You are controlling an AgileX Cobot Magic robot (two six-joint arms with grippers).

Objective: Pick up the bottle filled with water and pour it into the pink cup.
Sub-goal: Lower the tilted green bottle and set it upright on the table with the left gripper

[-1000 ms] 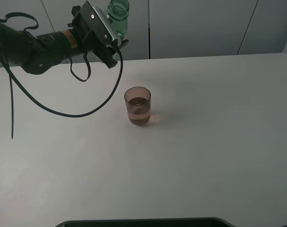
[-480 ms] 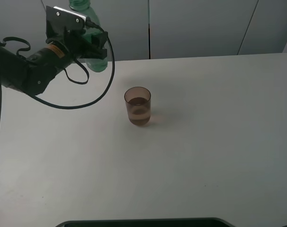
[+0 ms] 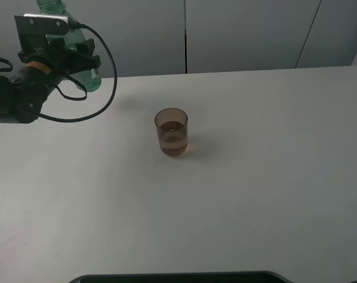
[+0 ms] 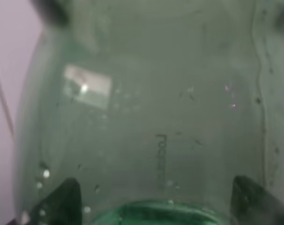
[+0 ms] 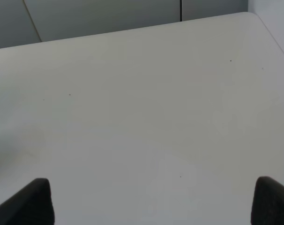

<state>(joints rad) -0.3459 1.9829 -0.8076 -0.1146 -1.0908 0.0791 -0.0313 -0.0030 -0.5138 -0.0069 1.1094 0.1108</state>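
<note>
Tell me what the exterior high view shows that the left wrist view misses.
Only the exterior high view shows the pink cup, upright on the table, well apart from the arm. Only the left wrist view shows close detail: droplets on the wall of the bottle, which fills the frame. Both show that bottle gripped in the left hand, a dark fingertip on either side.
</note>
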